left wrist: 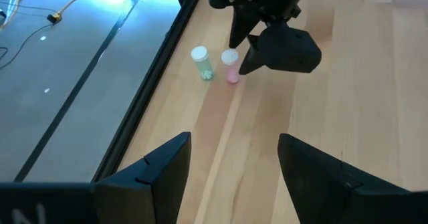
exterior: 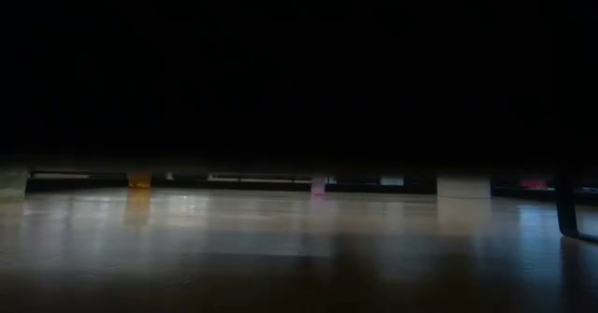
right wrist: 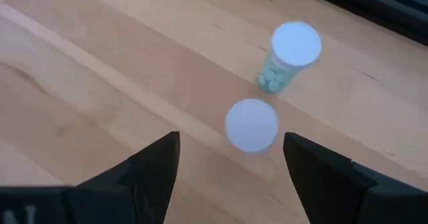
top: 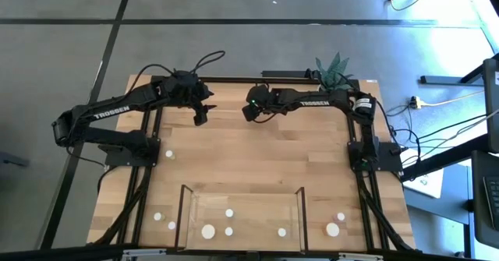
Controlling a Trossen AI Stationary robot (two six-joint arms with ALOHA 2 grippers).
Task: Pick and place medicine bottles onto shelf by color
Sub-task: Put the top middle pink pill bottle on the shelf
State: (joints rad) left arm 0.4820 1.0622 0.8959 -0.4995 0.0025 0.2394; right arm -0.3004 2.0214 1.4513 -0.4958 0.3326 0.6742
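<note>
Shelf [top: 243,218]: at the table's 6 o'clock edge, several white-capped bottles on it. Right gripper [right wrist: 231,160]: fingers spread, empty, above a pink bottle [right wrist: 251,125] lying ahead between them; green bottle [right wrist: 289,55] just beyond at 1 o'clock. Left gripper [left wrist: 234,167]: fingers apart, empty, facing both bottles.

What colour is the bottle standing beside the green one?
Pink bottle, white cap; clearest in the left wrist view.

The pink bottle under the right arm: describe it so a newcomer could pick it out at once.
Start at the table's far edge, by the potted plant. There the right gripper hangs with open jaws over two white-capped bottles standing side by side. The pink bottle is the one directly below it; its neighbour, the green bottle, stands nearer the table's edge.
</note>
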